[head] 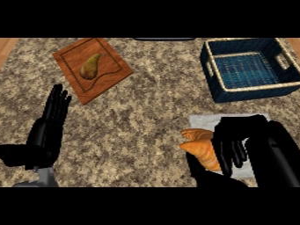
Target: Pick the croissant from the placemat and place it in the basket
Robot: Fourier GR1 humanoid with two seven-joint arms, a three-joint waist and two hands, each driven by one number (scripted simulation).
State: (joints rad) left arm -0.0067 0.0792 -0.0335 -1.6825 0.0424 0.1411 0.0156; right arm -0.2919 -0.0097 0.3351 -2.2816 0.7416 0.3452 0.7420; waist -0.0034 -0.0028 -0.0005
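An orange croissant [201,146] lies on the left part of a pale grey placemat [207,120] near the counter's front right. My right hand [239,138] is over it from the right, fingers curled down on the croissant's right side and the thumb low at its front, hiding part of it. The blue woven basket [217,83] with a tan rim stands at the back right, nothing inside it. At the front left my left hand [48,127] rests open, fingers pointing up.
A wooden cutting board [107,83] with a greenish-brown pear-like item [89,67] lies at the back left. The counter top is speckled stone, with wooden strips at both far sides.
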